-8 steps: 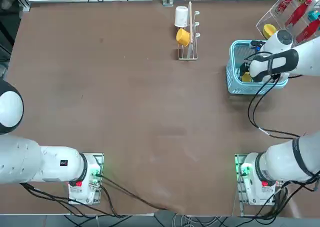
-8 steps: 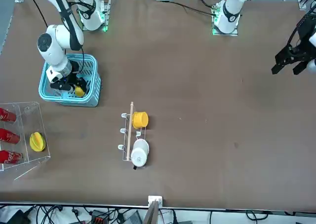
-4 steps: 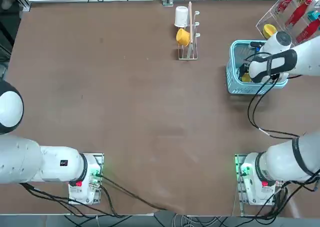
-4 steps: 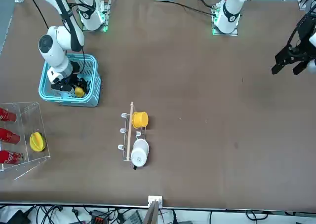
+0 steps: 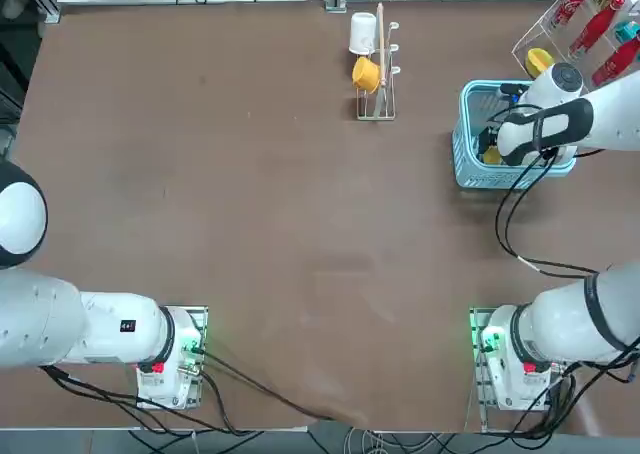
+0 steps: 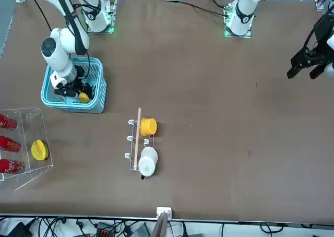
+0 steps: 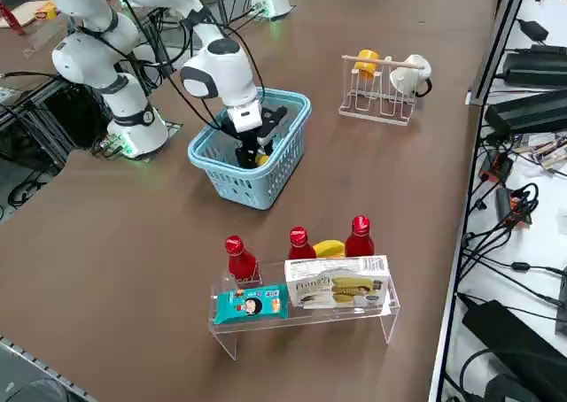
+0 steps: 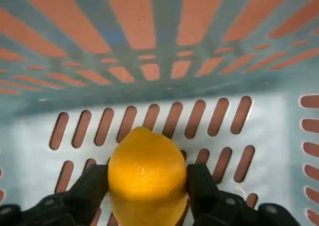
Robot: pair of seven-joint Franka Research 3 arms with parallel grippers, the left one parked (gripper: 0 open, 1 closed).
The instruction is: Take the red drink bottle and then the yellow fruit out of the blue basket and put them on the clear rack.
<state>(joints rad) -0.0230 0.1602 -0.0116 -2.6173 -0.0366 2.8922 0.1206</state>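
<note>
The blue basket (image 5: 466, 172) (image 6: 99, 99) (image 7: 223, 179) stands at the table's right side, its slatted wall (image 8: 149, 37) filling the wrist view. My right gripper (image 8: 147, 182) (image 6: 77, 91) (image 7: 252, 145) reaches down inside it. Its fingers (image 8: 94, 185) are starting to close around the small yellow fruit (image 8: 147, 173) (image 6: 83, 96) (image 5: 492, 156), which lies on the basket floor. Three red drink bottles (image 7: 359, 236) (image 6: 6, 143) (image 5: 592, 19) stand on the clear rack (image 7: 301, 320) (image 6: 32, 138) (image 5: 528, 36) beyond the basket. I see no red bottle in the basket.
A bigger flattened yellow fruit (image 6: 38, 149) (image 7: 330, 249), a blue packet (image 7: 251, 303) and a white box (image 7: 337, 282) also sit on the rack. A white peg stand (image 5: 378, 69) (image 6: 138, 140) with a yellow cup (image 6: 148, 126) and a white cup (image 6: 147, 161) stands mid-table at the far edge.
The right gripper has stayed in the basket and its fingers have begun to draw in around the yellow fruit. The fruit has not left the basket floor.
</note>
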